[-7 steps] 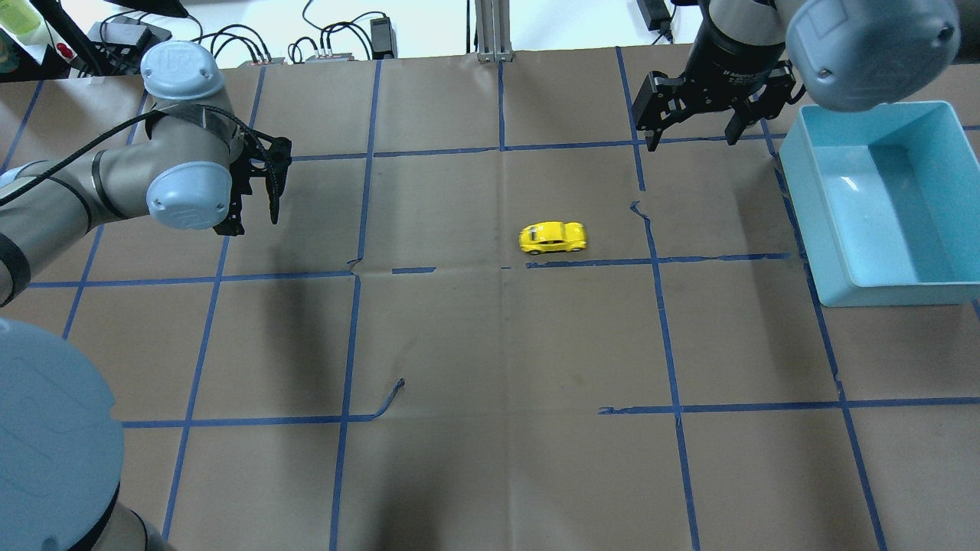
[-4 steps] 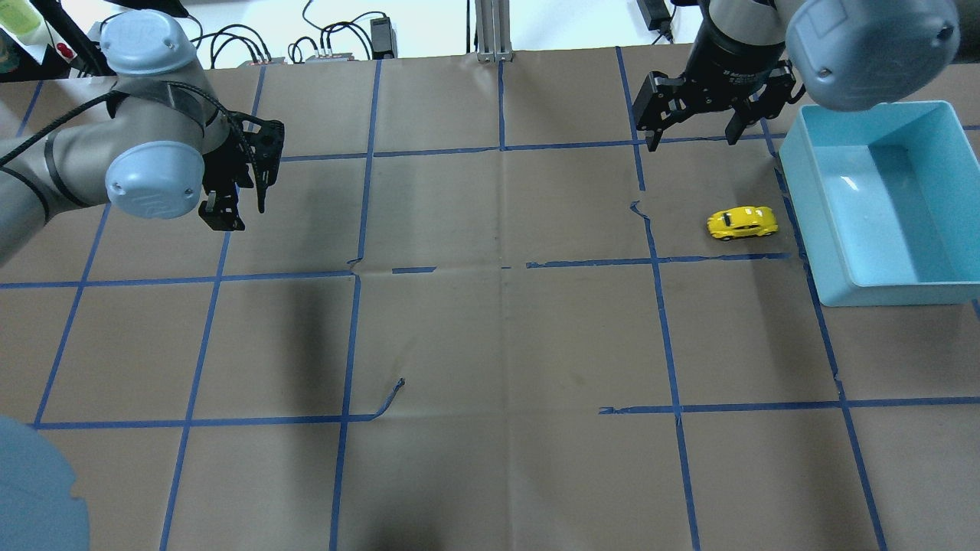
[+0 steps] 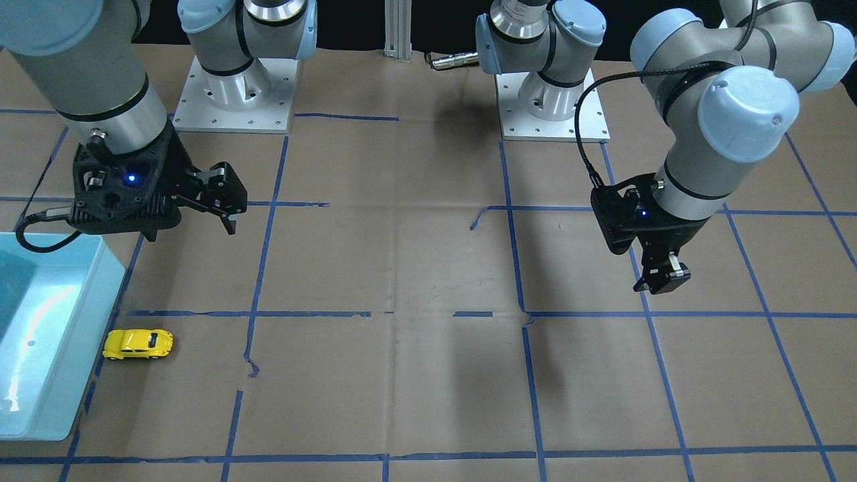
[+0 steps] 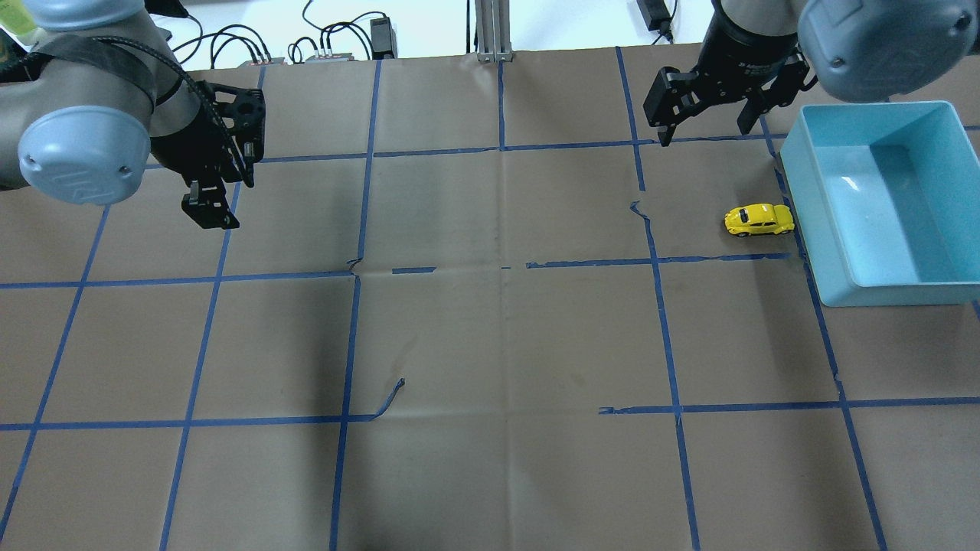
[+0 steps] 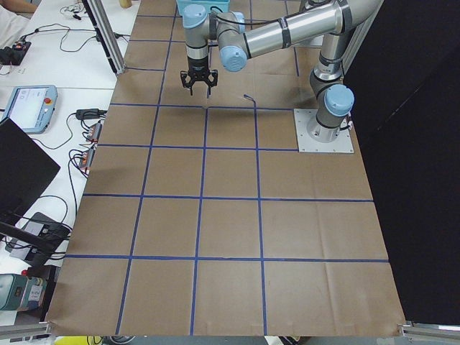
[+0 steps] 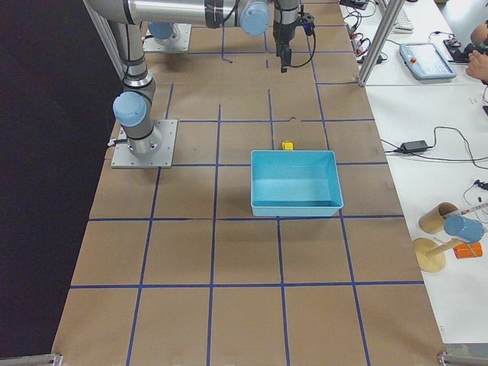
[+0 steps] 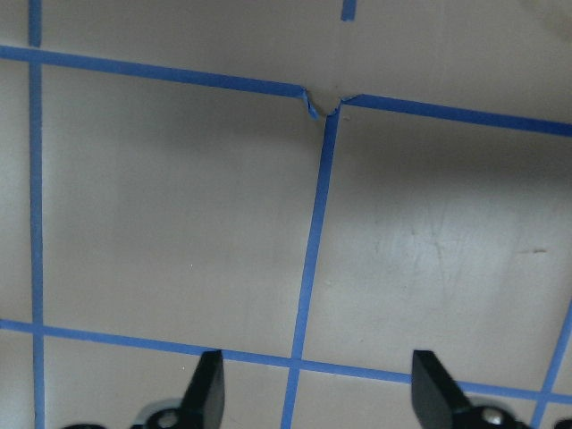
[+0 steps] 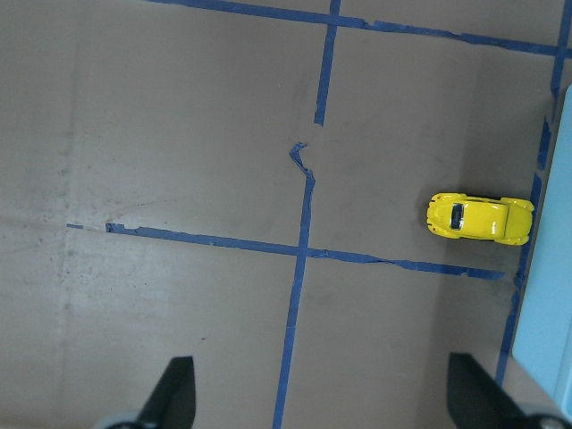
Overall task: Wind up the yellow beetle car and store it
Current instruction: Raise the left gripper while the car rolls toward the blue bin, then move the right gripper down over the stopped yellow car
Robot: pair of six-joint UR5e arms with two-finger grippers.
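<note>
The little shiny yellow toy car (image 4: 759, 219) sits on its wheels on the brown paper desk (image 4: 490, 344), which has blue tape lines (image 4: 666, 337) on it. The car is outside the light blue plastic box (image 4: 888, 294), just beside the box's side wall, with one end pointing at the wall. I cannot tell if the car touches the box.

The right claw (image 4: 702, 136) hangs over the desk near the car but apart from it. Its two fingers are spread wide and hold nothing. In the right wrist view the car (image 8: 481, 218) shows ahead of the claw (image 8: 323, 393), off to one side.

The left claw (image 4: 208, 216) is well apart from the car, over the other side of the desk. In its wrist view its two fingers (image 7: 210, 386) are spread apart with only paper and tape under them.
</note>
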